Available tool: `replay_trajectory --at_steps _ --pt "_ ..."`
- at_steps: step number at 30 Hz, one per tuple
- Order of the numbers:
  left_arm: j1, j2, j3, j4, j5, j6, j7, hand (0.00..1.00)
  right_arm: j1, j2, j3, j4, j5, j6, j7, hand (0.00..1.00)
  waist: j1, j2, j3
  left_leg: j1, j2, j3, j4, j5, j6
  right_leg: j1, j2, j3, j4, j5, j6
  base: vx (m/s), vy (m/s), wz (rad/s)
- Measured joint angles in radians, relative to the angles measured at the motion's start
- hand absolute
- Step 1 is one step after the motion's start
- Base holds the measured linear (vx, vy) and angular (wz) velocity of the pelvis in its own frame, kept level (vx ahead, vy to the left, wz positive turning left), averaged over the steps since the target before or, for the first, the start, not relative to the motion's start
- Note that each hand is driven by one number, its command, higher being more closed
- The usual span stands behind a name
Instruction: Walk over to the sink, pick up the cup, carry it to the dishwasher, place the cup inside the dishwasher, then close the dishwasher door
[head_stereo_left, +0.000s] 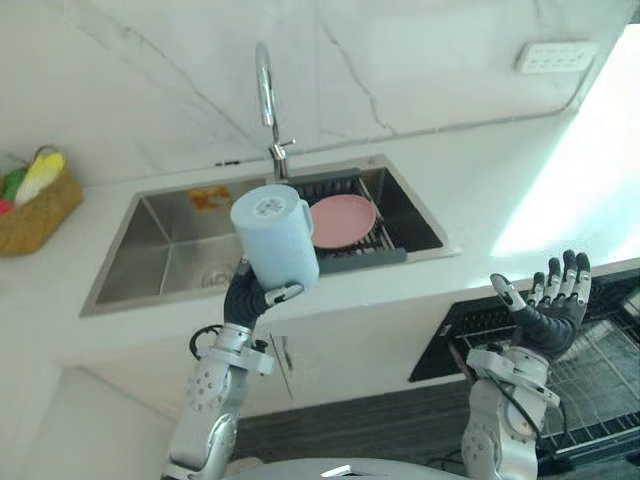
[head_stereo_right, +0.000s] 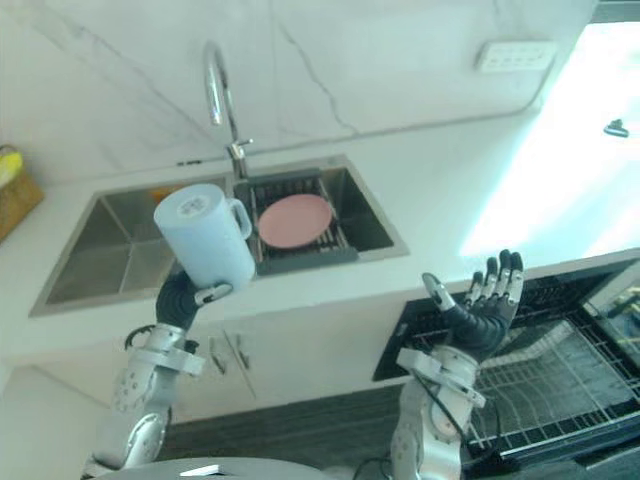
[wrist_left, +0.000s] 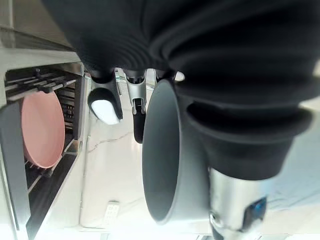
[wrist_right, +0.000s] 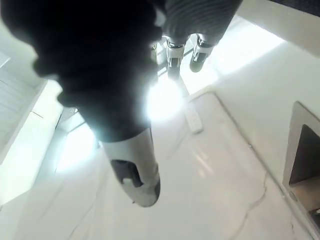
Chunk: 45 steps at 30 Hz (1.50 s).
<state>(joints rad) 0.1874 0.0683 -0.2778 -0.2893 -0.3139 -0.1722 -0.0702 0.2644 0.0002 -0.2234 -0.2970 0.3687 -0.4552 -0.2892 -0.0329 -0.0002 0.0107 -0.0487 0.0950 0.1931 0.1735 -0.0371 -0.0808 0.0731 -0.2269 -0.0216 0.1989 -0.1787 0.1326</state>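
The left hand (head_stereo_left: 250, 297) clasps the pale-blue cylindrical handled cup (head_stereo_left: 275, 235) round its wall, likely light, rigid and slippery; the right hand (head_stereo_left: 553, 308) hangs open-fingered.

Two silver-grey arms of rounded metal segments, left arm (head_stereo_left: 210, 395) and right arm (head_stereo_left: 498, 405), dark ribbed covers over wrists and backs of left hand (head_stereo_left: 245, 300) and right hand (head_stereo_left: 550, 320), silver fingers (head_stereo_left: 569, 275) with dark tips, thumbs set apart

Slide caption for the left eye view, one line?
Left hand holds a pale blue handled cup up before the steel sink; right hand open near the dishwasher's wire rack.
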Motion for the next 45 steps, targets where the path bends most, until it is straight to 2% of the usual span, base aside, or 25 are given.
replay_trajectory --at_steps 1,4,7,10,12,15,19,23,28,34,36,39,43,45 --pt "-0.016 0.004 0.0 0.003 0.0 0.005 -0.001 1.0 -0.007 0.003 -0.014 0.001 0.002 0.0 0.016 0.0 -0.003 -0.014 0.0 0.001 -0.011 0.0 -0.023 0.009 0.008 0.001 -0.006 -0.002 -0.023 0.033 0.005 0.11 0.186 0.1" --pt "-0.034 0.011 0.001 0.012 -0.022 0.029 -0.001 1.0 -0.053 0.003 -0.008 0.003 0.038 0.011 0.097 0.0 -0.009 -0.018 0.002 0.038 -0.018 0.006 -0.064 0.016 0.016 0.026 -0.008 -0.018 -0.055 0.091 0.014 0.06 0.106 -0.04" --pt "-0.064 0.011 0.0 0.034 -0.056 0.04 0.005 1.0 -0.093 0.001 0.043 0.035 0.127 0.048 0.186 0.0 -0.011 -0.021 0.0 0.07 -0.019 0.008 -0.13 0.05 0.01 0.029 0.001 -0.021 -0.066 0.1 0.006 -0.03 0.004 -0.06" --pt "-0.119 0.01 0.0 0.053 -0.055 0.042 0.034 1.0 -0.119 0.001 0.083 0.049 0.19 0.089 0.237 0.0 -0.008 -0.021 0.001 0.069 -0.022 0.008 -0.207 0.106 0.005 0.009 0.01 -0.027 -0.092 0.1 0.006 -0.09 -0.046 0.02" --pt "-0.174 0.008 0.0 0.089 -0.054 0.043 0.076 1.0 -0.146 -0.002 0.107 0.053 0.242 0.124 0.294 0.0 -0.011 -0.019 0.007 0.072 -0.017 0.015 -0.256 0.142 0.001 0.003 0.019 -0.039 -0.122 0.1 0.006 -0.12 -0.074 -0.12" --pt "-0.221 0.005 0.0 0.129 -0.009 0.043 0.147 1.0 -0.185 -0.027 0.129 0.078 0.312 0.16 0.384 0.0 -0.023 -0.014 0.012 0.082 -0.004 0.037 -0.26 0.152 -0.006 -0.001 0.029 -0.041 -0.134 0.097 0.012 -0.16 -0.067 -0.23" --pt "-0.307 0.0 0.001 0.165 0.07 0.041 0.252 1.0 -0.208 -0.091 0.144 0.078 0.432 0.209 0.503 0.0 -0.033 0.005 0.021 0.082 0.013 0.058 -0.26 0.16 -0.014 -0.025 0.044 -0.016 -0.129 0.098 0.002 -0.13 -0.002 -0.18" --pt "-0.359 0.002 0.005 0.203 0.156 0.037 0.352 1.0 -0.229 -0.099 0.146 0.077 0.512 0.263 0.565 0.0 -0.04 0.005 0.02 0.068 0.029 0.067 -0.26 0.177 -0.015 -0.043 0.061 -0.004 -0.137 0.116 -0.001 -0.06 -0.012 -0.11" --pt "-0.414 0.006 0.0 0.264 0.36 0.06 0.485 1.0 -0.272 -0.132 0.208 0.052 0.536 0.308 0.573 0.0 -0.054 0.004 0.02 0.064 0.036 0.086 -0.26 0.184 -0.016 -0.052 0.068 0.02 -0.16 0.156 0.012 -0.01 -0.006 -0.15" --pt "-0.49 0.003 -0.001 0.299 0.548 0.135 0.7 1.0 -0.28 -0.134 0.254 -0.016 0.549 0.351 0.552 0.0 -0.069 0.004 0.02 0.067 0.04 0.107 -0.26 0.192 -0.013 -0.062 0.072 0.04 -0.157 0.166 0.011 -0.04 -0.004 -0.09" --pt "-0.491 -0.002 -0.007 0.306 0.641 0.179 0.765 1.0 -0.29 -0.135 0.308 -0.048 0.564 0.363 0.518 0.0 -0.074 0.004 0.02 0.064 0.042 0.109 -0.261 0.196 -0.013 -0.072 0.075 0.048 -0.157 0.163 0.005 -0.09 -0.014 -0.08" --pt "-0.499 -0.011 -0.035 0.321 0.688 0.225 0.834 1.0 -0.32 -0.135 0.39 -0.067 0.568 0.375 0.461 0.0 -0.075 0.003 0.02 0.064 0.045 0.11 -0.261 0.196 -0.016 -0.075 0.078 0.052 -0.152 0.165 0.002 -0.08 -0.015 -0.03" --pt "-0.53 -0.032 -0.059 0.343 0.691 0.278 0.9 1.0 -0.354 -0.129 0.467 -0.08 0.567 0.403 0.364 0.0 -0.071 0.002 0.02 0.064 0.045 0.107 -0.261 0.197 -0.017 -0.076 0.078 0.052 -0.146 0.166 0.002 -0.06 -0.01 0.02" --pt "-0.53 -0.037 -0.078 0.344 0.691 0.285 0.917 1.0 -0.364 -0.131 0.494 -0.08 0.567 0.413 0.339 0.0 -0.07 0.002 0.02 0.063 0.045 0.106 -0.261 0.199 -0.017 -0.077 0.077 0.051 -0.146 0.166 0.002 -0.02 -0.005 0.01"
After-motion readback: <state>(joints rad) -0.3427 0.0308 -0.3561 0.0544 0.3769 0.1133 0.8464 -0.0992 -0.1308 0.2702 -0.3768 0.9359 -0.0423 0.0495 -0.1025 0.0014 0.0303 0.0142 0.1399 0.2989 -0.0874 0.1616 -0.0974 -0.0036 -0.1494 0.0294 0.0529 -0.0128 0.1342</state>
